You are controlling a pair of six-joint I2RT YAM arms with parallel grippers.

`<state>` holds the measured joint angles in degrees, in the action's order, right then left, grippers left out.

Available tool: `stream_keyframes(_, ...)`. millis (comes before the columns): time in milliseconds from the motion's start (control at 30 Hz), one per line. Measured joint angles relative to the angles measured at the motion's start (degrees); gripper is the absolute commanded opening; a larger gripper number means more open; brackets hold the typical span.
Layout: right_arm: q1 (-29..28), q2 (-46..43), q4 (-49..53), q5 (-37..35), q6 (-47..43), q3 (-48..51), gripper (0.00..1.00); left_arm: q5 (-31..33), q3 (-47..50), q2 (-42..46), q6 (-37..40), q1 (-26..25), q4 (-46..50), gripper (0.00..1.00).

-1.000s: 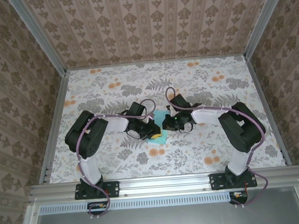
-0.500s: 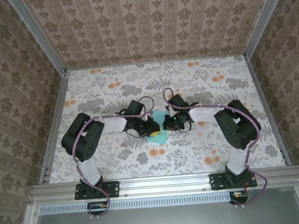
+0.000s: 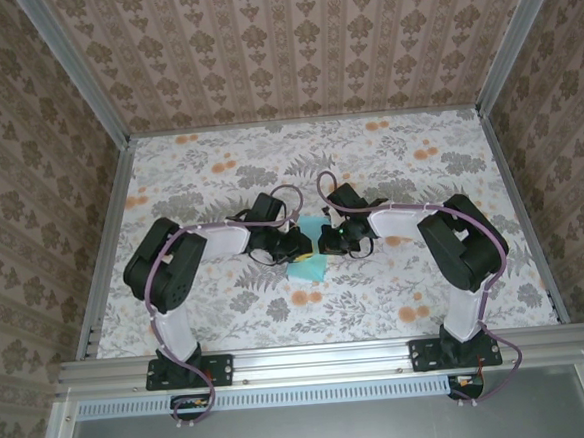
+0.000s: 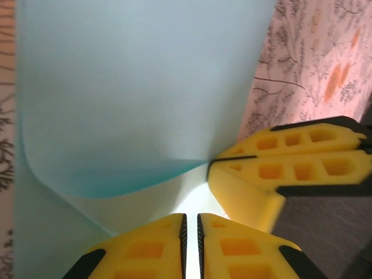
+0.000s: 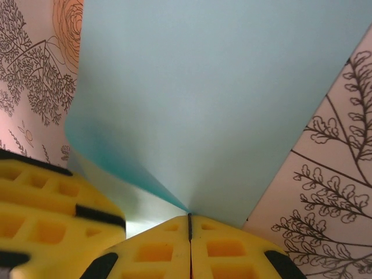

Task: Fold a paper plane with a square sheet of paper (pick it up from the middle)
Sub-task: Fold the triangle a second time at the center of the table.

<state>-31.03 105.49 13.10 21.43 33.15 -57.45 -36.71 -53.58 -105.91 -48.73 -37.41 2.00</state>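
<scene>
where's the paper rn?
Top view: the square sheet of paper is at the middle of the table, between the left gripper and right gripper, only the right one pinching it.

The square sheet of paper (image 3: 309,269) lies near the middle of the table (image 3: 419,170). The left gripper (image 3: 298,247) meets its left side. The right gripper (image 3: 325,241) meets its right side, just beside the left one.

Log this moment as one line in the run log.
left gripper: part open at square sheet of paper | right gripper: shut on same sheet, alongside | sheet: curved over itself
</scene>
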Motion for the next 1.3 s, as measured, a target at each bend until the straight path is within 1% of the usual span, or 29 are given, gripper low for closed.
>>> stream_keyframes(100,0.0,0.07,0.02,0.0,-0.13,0.0,0.07,2.51,-0.15,-0.22,0.35,-0.02,1.46,0.16)
stream_keyframes(300,-0.02,0.66,-0.07,0.04,-1.44,-0.59,0.06,5.35,-0.52,0.31,0.81,-0.09,2.64,0.18)
stream_keyframes(567,-0.11,0.76,-0.11,-0.02,-4.07,-0.61,0.06,10.01,-3.8,0.33,3.63,0.52,7.06,0.21)
stream_keyframes(900,-0.13,0.76,-0.09,-0.04,-4.98,-0.61,0.06,11.21,-7.02,-1.36,6.84,2.43,10.01,0.23)
stream_keyframes(1100,-0.13,0.76,-0.09,-0.04,-4.96,-0.61,0.06,14.86,-8.22,-1.27,8.52,3.76,11.98,0.24)
stream_keyframes(1200,-0.13,0.76,-0.09,-0.04,-4.96,-0.63,0.06,15.52,-7.5,-0.11,8.55,3.76,11.54,0.23)
stream_keyframes(1300,-0.13,0.76,-0.09,-0.04,-4.96,-0.63,0.06,14.64,-5.44,2.47,8.55,3.76,10.25,0.21)
